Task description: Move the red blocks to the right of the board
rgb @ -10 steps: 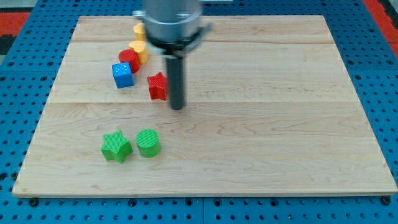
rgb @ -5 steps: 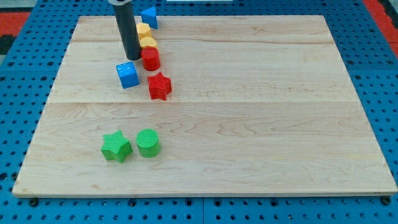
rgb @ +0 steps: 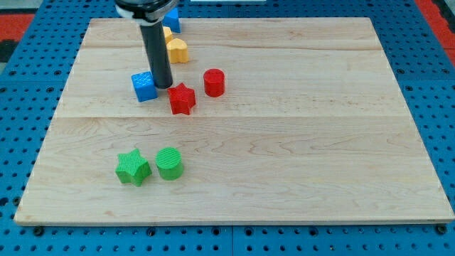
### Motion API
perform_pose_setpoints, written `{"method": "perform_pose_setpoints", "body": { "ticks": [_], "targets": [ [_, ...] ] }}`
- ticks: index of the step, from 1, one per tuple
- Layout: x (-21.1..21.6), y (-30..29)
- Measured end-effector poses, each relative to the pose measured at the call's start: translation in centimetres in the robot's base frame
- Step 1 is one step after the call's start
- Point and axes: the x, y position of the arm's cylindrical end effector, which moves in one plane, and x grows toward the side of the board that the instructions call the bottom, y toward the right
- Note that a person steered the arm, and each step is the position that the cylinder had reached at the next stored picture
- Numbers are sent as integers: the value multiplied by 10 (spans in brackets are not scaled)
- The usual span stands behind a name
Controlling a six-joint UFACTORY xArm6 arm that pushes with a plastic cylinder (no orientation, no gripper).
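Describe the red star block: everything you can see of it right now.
The red star block is a small, ridged, plastic-looking star lying flat on the wooden board, left of centre. My tip stands just to its upper left, seemingly not touching. The blue cube sits to its left, the red cylinder to its upper right, both apart from it.

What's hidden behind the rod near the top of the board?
My tip sits beside the blue cube. The rod partly covers a yellow block and a blue block; their shapes can't be told.
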Motion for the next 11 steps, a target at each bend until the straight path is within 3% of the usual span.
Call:
{"method": "perform_pose_setpoints", "body": {
  "ticks": [1, 2, 3, 4, 5, 6, 7, 8, 9, 10, 11],
  "targets": [
    [26, 0],
    [39, 58],
    [44, 48],
    [44, 162],
    [40, 203],
    [48, 71],
    [-5, 27],
    [-34, 32],
    [-27, 119],
    [-1, 167],
    [-27, 99]
  ]
}}
